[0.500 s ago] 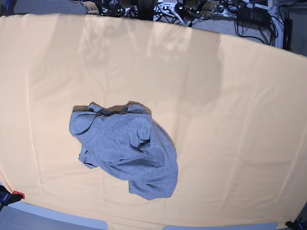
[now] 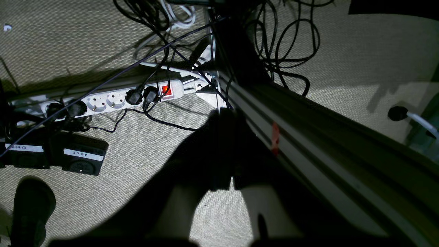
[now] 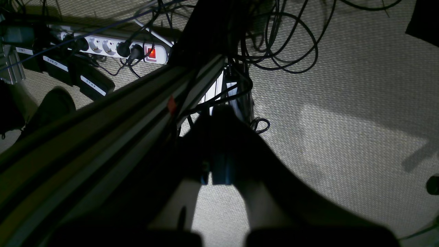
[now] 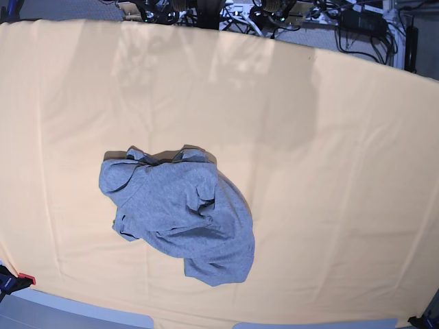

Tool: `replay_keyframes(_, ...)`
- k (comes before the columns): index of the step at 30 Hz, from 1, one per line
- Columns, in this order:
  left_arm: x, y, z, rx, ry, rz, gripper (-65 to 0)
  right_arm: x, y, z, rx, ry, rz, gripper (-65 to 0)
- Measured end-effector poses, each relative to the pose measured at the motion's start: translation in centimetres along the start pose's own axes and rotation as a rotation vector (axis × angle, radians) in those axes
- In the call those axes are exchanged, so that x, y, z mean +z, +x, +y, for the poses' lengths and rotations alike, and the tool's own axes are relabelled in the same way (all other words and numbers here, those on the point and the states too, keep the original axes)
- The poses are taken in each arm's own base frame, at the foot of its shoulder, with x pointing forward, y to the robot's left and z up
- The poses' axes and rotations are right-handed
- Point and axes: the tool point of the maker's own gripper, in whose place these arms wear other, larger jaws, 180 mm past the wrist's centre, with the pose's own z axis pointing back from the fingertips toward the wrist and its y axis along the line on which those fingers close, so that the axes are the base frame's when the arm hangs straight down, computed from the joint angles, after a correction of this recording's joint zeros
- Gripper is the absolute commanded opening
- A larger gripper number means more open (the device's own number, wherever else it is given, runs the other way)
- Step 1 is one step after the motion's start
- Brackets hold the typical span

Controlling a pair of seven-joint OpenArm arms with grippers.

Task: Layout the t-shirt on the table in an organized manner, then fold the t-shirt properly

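The t-shirt (image 4: 180,218) lay crumpled left of centre on the table (image 4: 329,157), judged light, limp and best pinched at collar or hem, while both grippers, parked below over the floor, were closed and empty.

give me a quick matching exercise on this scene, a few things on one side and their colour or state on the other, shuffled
Things:
1. t-shirt
2. table
3. power strip switch
4. left end effector

Colour or state:
A. lit red
B. shut, hanging over the carpeted floor
C. pale orange-peach
D. blue, crumpled in a heap

Pairs: 1-D, 2-C, 3-A, 4-B
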Motion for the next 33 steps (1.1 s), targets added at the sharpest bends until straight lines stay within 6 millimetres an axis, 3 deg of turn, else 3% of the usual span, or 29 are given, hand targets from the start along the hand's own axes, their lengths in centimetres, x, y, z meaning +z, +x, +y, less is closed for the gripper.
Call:
replay_keyframes(7,0.0,0.3,-0.1,-0.003,-0.002,-0.008,-65.0,0.2,1.8,-0.1,0.009,-0.003,-0.044,-65.0)
replay_keyframes(10,0.0,0.3,-0.2,-0.005,-0.004,0.004,-65.0,0.2,1.7,-0.1,0.007,-0.003,-0.023,-65.0)
replay_keyframes(16,0.7,-3.0,0.1,0.007,-0.009,0.119,-65.0,0.9,-4.0,0.8,0.026,0.064,0.203,-65.0)
replay_keyframes(22,2.9,-6.9,0.9,0.046,-0.014,0.174,-65.0,2.7,-9.0,0.8,0.048,0.077,0.252,-65.0)
replay_keyframes(28,6.3,-7.8,0.9,0.03,-0.089,0.195,-65.0,6.3,-12.0,1.1,0.113,0.162,0.263,-65.0)
replay_keyframes(33,10.7,-9.3,1.7,-0.028,-0.113,0.212,-65.0,11.0,-14.4,0.5,0.148,0.185,0.279,-65.0)
